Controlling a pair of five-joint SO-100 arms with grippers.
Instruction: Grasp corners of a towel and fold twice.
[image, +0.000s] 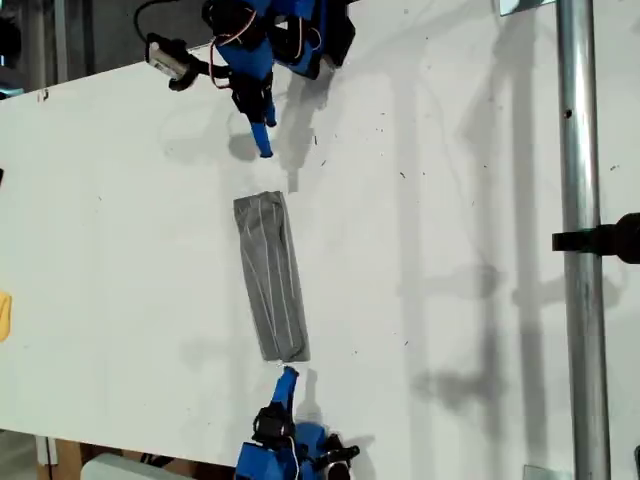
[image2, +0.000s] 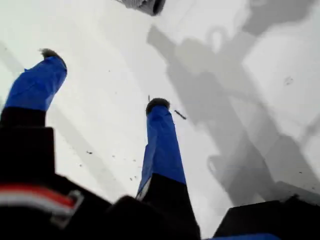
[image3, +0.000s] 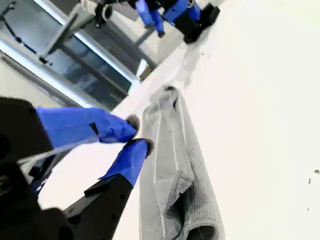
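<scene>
Here, exterior view: towel (image: 270, 278) folded into a long narrow strip, lying flat on the white table (image: 450, 200). My first gripper (image: 262, 140) hovering beyond the towel's far end, clear of the cloth with bare table between. My second gripper (image: 288, 378) just off the towel's near end, its tip close to the cloth; contact cannot be told. Metal pole (image: 580, 200) well apart from the towel, toward the exterior view's right.

First wrist view: my first gripper (image2: 104, 77) with jaws spread wide, nothing between them but bare table (image2: 100, 150). Only a small grey edge of the towel (image2: 142, 4) visible, well ahead of the fingertips.

Second wrist view: my second gripper (image3: 140, 133) with jaws drawn almost together, only a slight gap left, nothing gripped. Towel (image3: 170, 165) just beside the fingertips, its layers bunched and overlapping at the near end, pale stripes running along its length. My first gripper (image3: 152, 20) seen past the towel's far end.
</scene>
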